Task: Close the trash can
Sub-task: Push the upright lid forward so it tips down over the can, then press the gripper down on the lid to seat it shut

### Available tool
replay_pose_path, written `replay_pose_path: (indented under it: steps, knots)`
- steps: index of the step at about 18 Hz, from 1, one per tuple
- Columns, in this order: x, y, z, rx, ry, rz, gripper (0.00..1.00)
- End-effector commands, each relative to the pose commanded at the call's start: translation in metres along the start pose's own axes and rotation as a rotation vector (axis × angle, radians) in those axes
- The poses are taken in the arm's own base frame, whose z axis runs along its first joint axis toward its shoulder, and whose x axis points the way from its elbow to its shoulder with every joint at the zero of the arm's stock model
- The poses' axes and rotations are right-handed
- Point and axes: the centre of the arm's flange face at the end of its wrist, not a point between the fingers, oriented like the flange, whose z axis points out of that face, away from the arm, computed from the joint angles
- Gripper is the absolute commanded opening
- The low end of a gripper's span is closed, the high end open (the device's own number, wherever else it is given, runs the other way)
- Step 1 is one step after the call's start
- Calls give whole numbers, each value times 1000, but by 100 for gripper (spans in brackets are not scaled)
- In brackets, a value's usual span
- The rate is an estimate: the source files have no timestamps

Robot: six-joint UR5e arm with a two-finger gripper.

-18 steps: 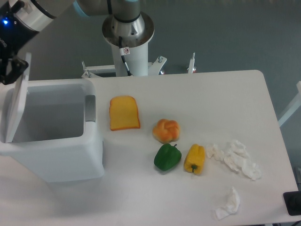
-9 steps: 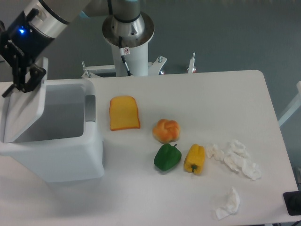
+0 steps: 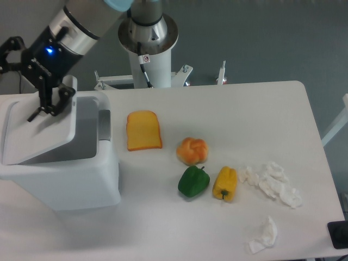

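The trash can is a big white bin at the table's left edge. Its flat lid is tilted partway down over the opening, hinged on the left, with its right edge still raised above the rim. A grey latch strip runs along the bin's right rim. My gripper hangs over the lid's upper part, its black fingers spread open. The lower finger rests against the lid's top surface. Nothing is held between the fingers.
On the table right of the bin lie a slice of toast, an orange bun, a green pepper and a yellow pepper. Crumpled white tissues lie at the right. The robot base stands behind.
The lid has swung from nearly upright down towards the opening. My gripper has moved right and down with it, pushing on its top side.
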Motion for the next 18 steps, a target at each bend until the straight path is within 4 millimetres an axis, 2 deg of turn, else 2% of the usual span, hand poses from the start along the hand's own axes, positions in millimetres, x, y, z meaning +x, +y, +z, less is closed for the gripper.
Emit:
replay_pose_path:
  steps: [4,8,18]
  knots:
    - [-12,2,-4,5,-11,-23,100]
    - [-11,-2,-6,9,-19,-6,100]
    - [-24,2,-11,11,-37,-19,100]
